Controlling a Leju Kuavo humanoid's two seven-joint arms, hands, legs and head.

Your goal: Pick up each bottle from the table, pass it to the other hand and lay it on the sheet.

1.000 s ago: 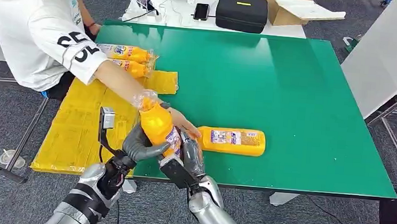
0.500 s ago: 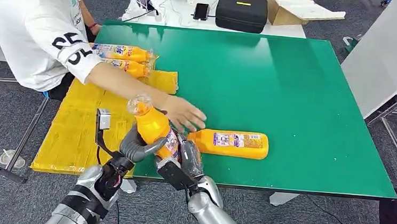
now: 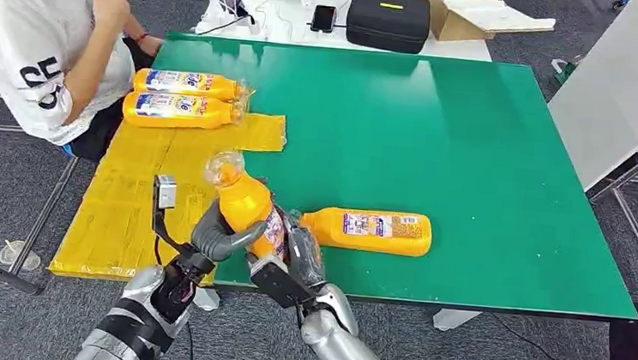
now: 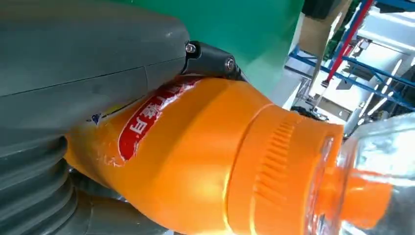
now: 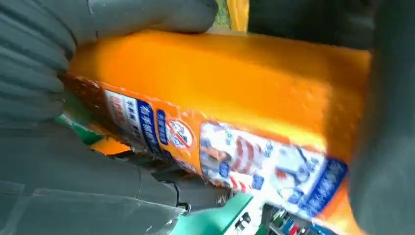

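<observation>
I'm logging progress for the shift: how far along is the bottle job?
Two bottles already lie on the yellow sheet. A third bottle is mid-handover, gripped by both the left hand and right hand. One bottle is left on the green table.

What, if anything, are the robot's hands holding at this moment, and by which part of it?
Both hands hold one orange bottle by its labelled body: the left hand wraps the side below the neck, the right hand grips the lower body. Its cap end is free.
</observation>
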